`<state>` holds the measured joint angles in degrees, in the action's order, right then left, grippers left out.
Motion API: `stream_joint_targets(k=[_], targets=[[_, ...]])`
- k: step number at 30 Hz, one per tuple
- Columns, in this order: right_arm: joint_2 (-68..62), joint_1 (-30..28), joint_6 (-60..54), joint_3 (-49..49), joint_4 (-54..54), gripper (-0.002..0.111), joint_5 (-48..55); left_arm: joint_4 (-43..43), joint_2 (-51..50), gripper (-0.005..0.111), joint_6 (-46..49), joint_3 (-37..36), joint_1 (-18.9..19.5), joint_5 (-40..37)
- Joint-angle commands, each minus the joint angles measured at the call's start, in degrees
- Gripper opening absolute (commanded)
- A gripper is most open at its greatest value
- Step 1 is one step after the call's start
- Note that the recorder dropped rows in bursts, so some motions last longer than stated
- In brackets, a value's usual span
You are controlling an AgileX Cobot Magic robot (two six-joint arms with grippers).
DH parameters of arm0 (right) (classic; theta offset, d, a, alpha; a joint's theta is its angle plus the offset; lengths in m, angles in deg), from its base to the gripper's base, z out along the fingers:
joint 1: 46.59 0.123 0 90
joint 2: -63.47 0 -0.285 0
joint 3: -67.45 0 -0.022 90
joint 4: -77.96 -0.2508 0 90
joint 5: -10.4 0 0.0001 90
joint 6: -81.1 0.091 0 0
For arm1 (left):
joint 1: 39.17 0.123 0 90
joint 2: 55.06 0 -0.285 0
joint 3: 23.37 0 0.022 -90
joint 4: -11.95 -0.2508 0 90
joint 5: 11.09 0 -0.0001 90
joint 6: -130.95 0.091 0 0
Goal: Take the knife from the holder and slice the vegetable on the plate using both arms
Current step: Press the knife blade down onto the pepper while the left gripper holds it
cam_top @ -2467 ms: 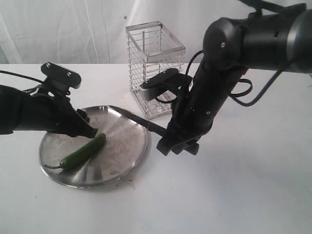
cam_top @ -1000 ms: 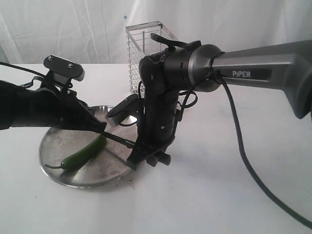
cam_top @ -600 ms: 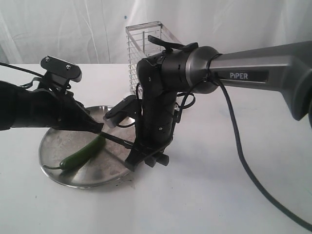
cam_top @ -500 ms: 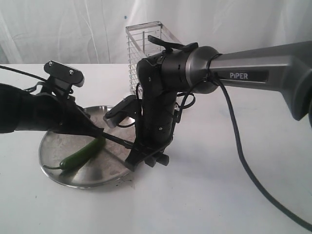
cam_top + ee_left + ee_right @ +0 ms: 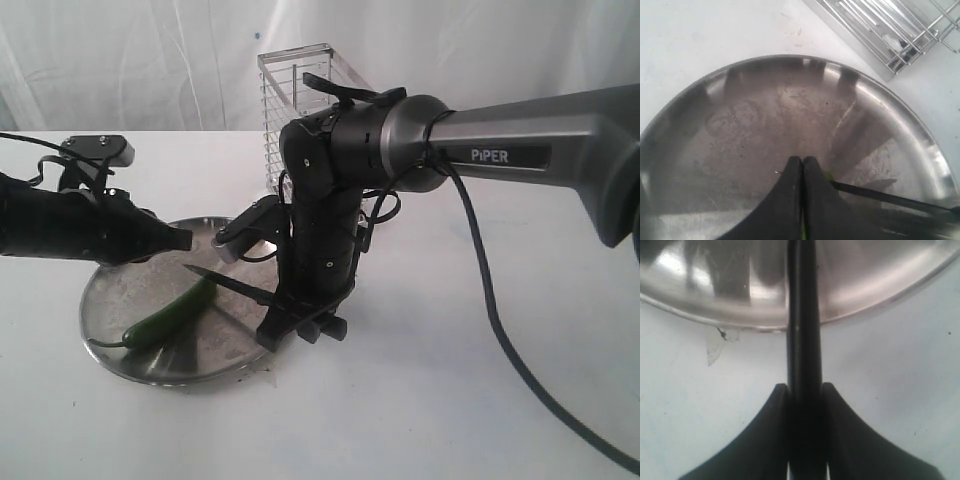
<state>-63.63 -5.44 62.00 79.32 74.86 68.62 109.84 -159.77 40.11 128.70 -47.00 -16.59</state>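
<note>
The green chili (image 5: 170, 314) lies on the steel plate (image 5: 110, 300). My right gripper (image 5: 283, 312) is shut on the handle of the black knife (image 5: 230, 283) at the plate's right rim. The blade reaches out over the plate and its tip hangs just above the chili's upper end. In the right wrist view the knife (image 5: 802, 315) runs straight out from between the gripper's (image 5: 804, 387) fingers over the plate (image 5: 865, 280). My left gripper (image 5: 186, 239) is shut and empty, hovering above the plate's far left side, clear of the chili. The wire holder (image 5: 290, 75) stands behind the right arm.
In the left wrist view the shut left gripper (image 5: 802, 162) points across the plate (image 5: 755, 125), with the knife blade (image 5: 890, 199) beside it and the holder (image 5: 880, 25) beyond. A small translucent scrap (image 5: 714, 347) lies on the white table by the plate's rim.
My left gripper has closed. The right arm swung over to the plate earlier and now holds the knife still.
</note>
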Motion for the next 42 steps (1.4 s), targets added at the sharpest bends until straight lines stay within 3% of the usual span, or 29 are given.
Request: stream_joint_targets(k=[1, 16, 34, 42], targets=[[0.2, 0.1, -0.2, 0.3, 0.0, 0.002, 0.9, -0.3, -0.5, 0.0, -0.7, 0.4, 1.4, -3.2], [0.2, 0.1, -0.2, 0.4, 0.1, 0.002, 1.0, 0.9, -5.5, 0.0, -0.8, 2.8, 1.4, -9.8], [0.2, 0.1, -0.2, 0.4, 0.1, 0.002, 2.5, -0.7, -15.2, 0.0, -0.5, 3.5, 1.4, -7.6], [0.2, 0.1, -0.2, 0.4, 0.1, 0.002, 3.4, -0.7, -12.0, 0.0, -0.5, 4.6, 1.4, -6.6]])
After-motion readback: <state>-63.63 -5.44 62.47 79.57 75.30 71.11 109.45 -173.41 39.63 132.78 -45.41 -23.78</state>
